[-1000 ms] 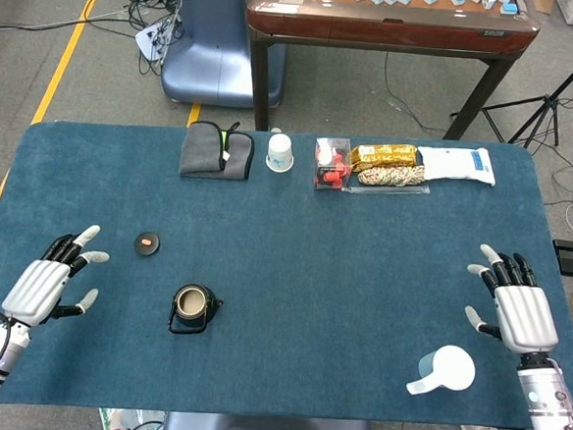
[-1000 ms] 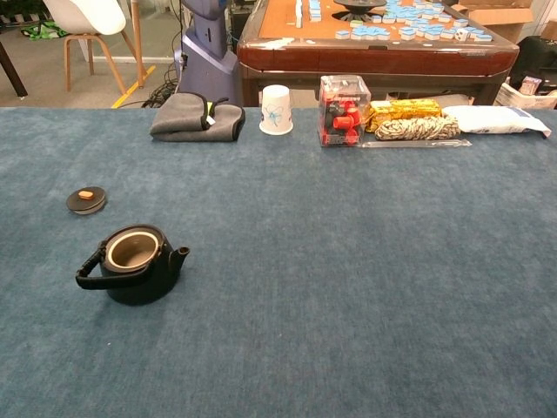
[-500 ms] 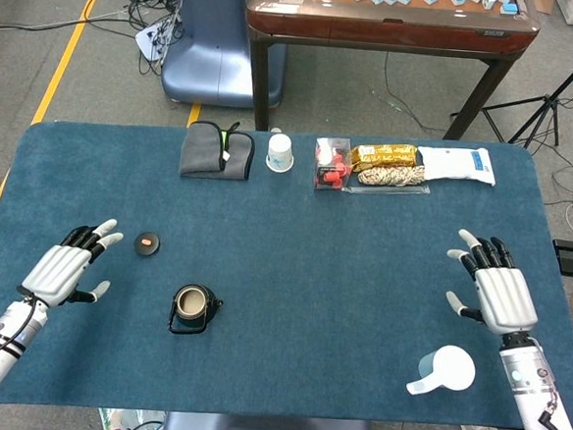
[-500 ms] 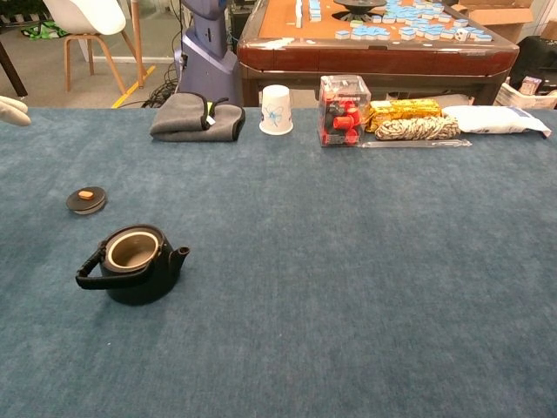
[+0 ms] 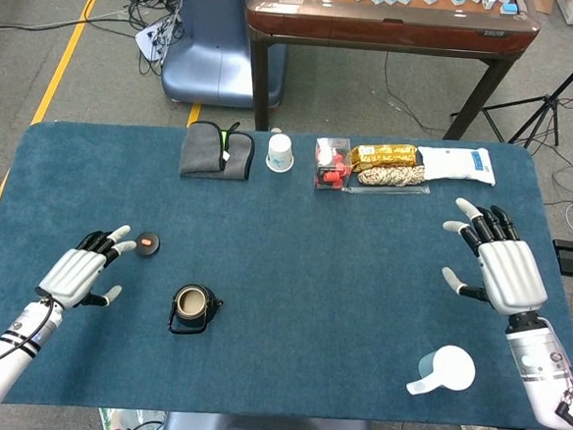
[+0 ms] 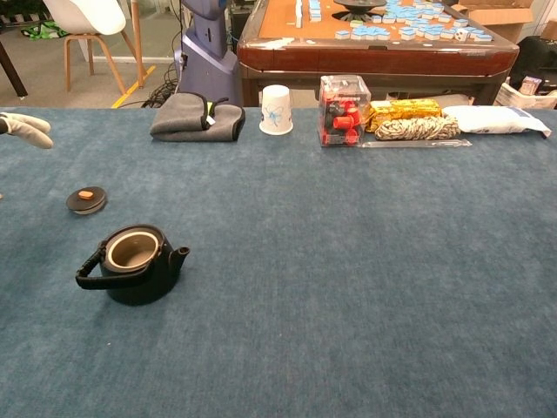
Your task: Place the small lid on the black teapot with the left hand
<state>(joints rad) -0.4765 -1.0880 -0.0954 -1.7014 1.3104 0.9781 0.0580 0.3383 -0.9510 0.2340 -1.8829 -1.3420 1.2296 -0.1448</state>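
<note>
One empty left robot hand point(image 5: 84, 275) beside small lid point(image 5: 147, 244)

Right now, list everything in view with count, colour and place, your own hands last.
small lid: one, black with orange knob, left side of table, apart from teapot
black teapot: one, open, near left
cloth: one, grey, folded, far edge
paper cup: one, white, right of cloth
clear box: one, red pieces inside, far edge
gold packet: one, far edge
white packet: one, far right
white jug: one, near right
left hand: fingers spread, beside lid, holding nothing
right hand: fingers spread, holding nothing
</note>
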